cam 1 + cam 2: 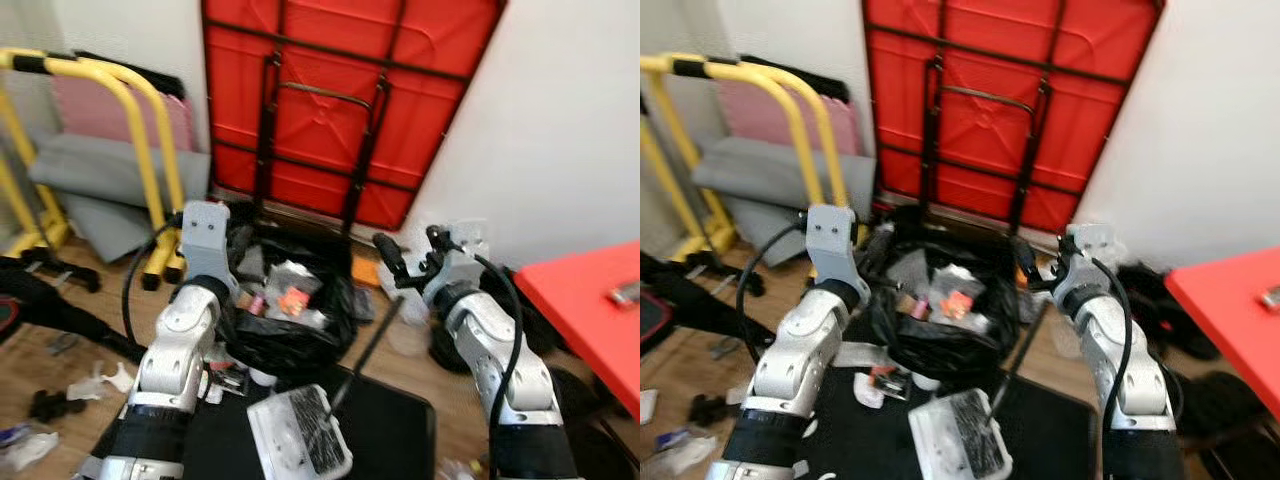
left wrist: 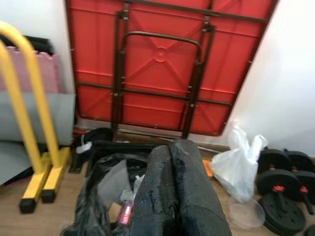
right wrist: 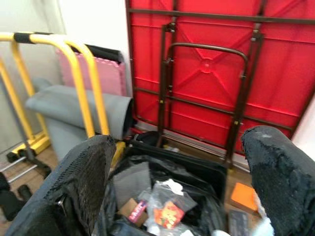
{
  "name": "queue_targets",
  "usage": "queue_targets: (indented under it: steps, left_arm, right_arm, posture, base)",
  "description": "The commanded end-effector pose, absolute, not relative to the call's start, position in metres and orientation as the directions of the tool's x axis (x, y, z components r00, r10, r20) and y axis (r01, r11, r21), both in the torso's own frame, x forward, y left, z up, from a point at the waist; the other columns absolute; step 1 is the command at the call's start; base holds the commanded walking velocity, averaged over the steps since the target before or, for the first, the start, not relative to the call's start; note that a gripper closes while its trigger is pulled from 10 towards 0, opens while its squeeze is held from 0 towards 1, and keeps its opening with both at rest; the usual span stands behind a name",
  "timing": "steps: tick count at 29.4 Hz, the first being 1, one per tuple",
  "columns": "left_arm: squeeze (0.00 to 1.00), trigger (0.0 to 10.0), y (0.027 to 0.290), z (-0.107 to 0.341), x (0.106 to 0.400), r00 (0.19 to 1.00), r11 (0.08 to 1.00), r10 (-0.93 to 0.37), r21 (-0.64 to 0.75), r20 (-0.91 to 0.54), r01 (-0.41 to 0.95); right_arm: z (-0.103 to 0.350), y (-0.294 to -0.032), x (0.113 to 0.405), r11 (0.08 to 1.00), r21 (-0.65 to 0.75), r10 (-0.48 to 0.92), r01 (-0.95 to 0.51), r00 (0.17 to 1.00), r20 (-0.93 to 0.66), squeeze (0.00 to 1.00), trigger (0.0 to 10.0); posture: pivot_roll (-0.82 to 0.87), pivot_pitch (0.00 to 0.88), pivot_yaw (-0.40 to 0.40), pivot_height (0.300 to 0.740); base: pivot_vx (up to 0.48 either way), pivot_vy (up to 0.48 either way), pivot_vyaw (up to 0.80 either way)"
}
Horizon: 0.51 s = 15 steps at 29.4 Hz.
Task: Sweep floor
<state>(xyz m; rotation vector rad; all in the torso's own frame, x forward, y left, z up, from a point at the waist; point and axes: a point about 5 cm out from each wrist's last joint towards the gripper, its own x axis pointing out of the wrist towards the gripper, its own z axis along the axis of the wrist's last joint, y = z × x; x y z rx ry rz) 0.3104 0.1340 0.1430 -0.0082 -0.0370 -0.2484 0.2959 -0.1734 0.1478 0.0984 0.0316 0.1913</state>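
Observation:
A bin lined with a black bag (image 1: 290, 340) stands on the floor before me, with wrappers and other litter (image 1: 290, 295) inside. Below it lies a white dustpan (image 1: 300, 432) holding dark debris, its black handle (image 1: 365, 350) leaning up to the right. My left gripper (image 2: 171, 147) is shut with nothing in it, held high above the floor. On the bin's right side, my right gripper (image 1: 410, 255) is open and empty, its fingers (image 3: 93, 167) spread wide above the bag.
A folded red table (image 1: 340, 110) leans on the wall behind the bin. Yellow bars (image 1: 150, 150) and grey mats (image 1: 110, 170) stand at the left. A red tabletop (image 1: 590, 300) juts in at right. Weights (image 2: 280, 194) and a white bag (image 2: 238, 162) lie by the wall. Scraps (image 1: 100, 382) litter the left floor.

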Motion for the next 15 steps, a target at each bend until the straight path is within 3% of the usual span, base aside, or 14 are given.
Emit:
queue_targets:
  steps: [1,5,15]
  left_arm:
    - [0.00,10.0,0.1296,0.1401,0.3093,0.963,0.963,-0.268,0.006,0.020,0.268]
    - [0.00,10.0,0.1298,0.1398,0.3095,0.965,0.965,-0.263,0.008,0.016,0.263]
    - [0.00,10.0,0.1305,0.1410,0.3104,0.968,0.968,-0.252,0.001,0.022,0.252]
  right_arm:
    - [0.1529,-0.1759,0.2959,0.977,0.119,0.176,-0.176,0.984,0.012,0.00,10.0]
    - [0.1537,-0.1728,0.2949,0.973,0.100,0.205,-0.206,0.979,0.018,0.00,10.0]
    - [0.1520,-0.1757,0.2970,0.981,0.090,0.171,-0.170,0.985,0.001,0.00,10.0]
  posture:
    - [-0.17,0.008,-0.164,0.740]
    - [-0.17,0.008,-0.164,0.740]
    - [-0.17,0.010,-0.164,0.740]
  base:
    - [0.296,0.000,0.79]
    - [0.264,0.000,0.60]
    - [0.000,0.000,0.00]
